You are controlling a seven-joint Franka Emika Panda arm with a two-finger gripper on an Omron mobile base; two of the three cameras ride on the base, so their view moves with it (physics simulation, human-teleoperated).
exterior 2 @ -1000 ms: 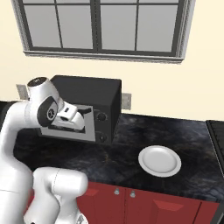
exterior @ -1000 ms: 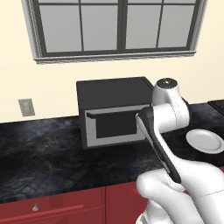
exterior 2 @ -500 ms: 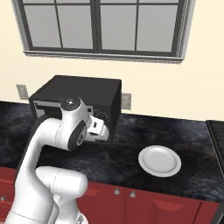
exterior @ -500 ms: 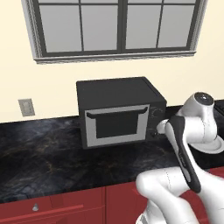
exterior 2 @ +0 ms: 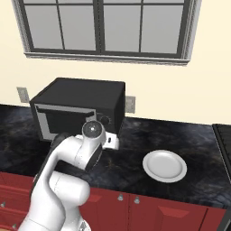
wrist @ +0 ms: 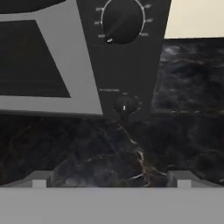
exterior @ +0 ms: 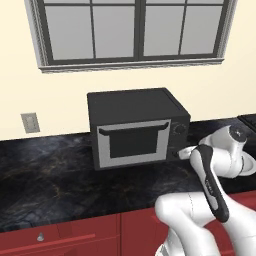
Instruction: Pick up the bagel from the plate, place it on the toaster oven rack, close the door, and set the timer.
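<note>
Your plate (exterior 2: 164,165) lies bare on the dark marbled surface (exterior: 45,185), well to the right of the toaster oven (exterior: 136,127), and you cannot spot the bagel anywhere on it. The door (exterior: 133,142) stands upright and shut against the oven's front, its dark bar handle (exterior: 132,129) across the top and the glass window below it. To the right of the door you have a large dial (wrist: 122,19) high on the black control panel and a smaller knob (wrist: 124,106) low down.

The surface runs along a cream wall under a grey-framed window (exterior: 132,31), with red cabinet fronts (exterior 2: 149,212) below its front edge and an outlet plate (exterior: 29,122) left of the oven.

Your arm folds at the elbow in front of the oven's right side, the hand reaching toward the control panel. The pincer (wrist: 111,178) is spread wide with nothing between its tips (wrist: 40,179), low over the surface and apart from the panel.

Bare surface lies between oven and plate.
</note>
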